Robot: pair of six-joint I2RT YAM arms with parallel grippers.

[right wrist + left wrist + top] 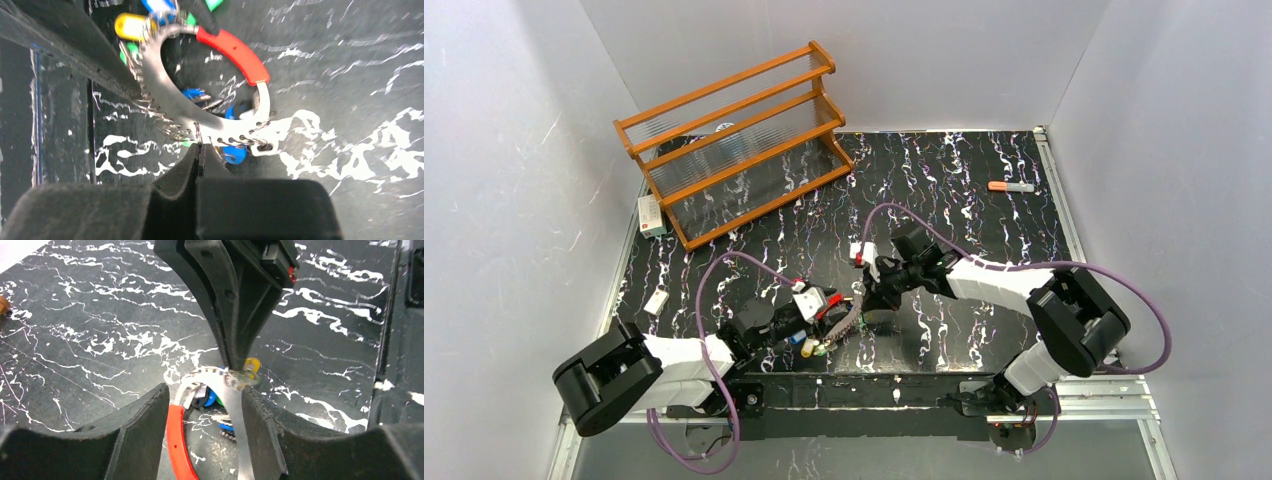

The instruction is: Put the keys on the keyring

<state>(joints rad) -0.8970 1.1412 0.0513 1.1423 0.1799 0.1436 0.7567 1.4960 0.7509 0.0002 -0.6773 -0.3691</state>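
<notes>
The keyring [849,322] is a silver band with holes and a red arc [232,50], held up between both grippers near the table's front middle. My left gripper [205,390] is part open across it, with the red arc [177,440] against one finger and the silver band [235,430] against the other. My right gripper [200,147] is shut, pinching a thin wire loop of a key at the band's edge; it also shows in the left wrist view [232,367]. Keys with yellow [129,25], blue [235,152] and green [212,4] tags hang on the ring.
A wooden rack [734,140] stands at the back left. A white box [651,215] and a small white piece [656,301] lie along the left edge. An orange-capped marker [1011,186] lies at the back right. White walls enclose the dark marbled table [944,170].
</notes>
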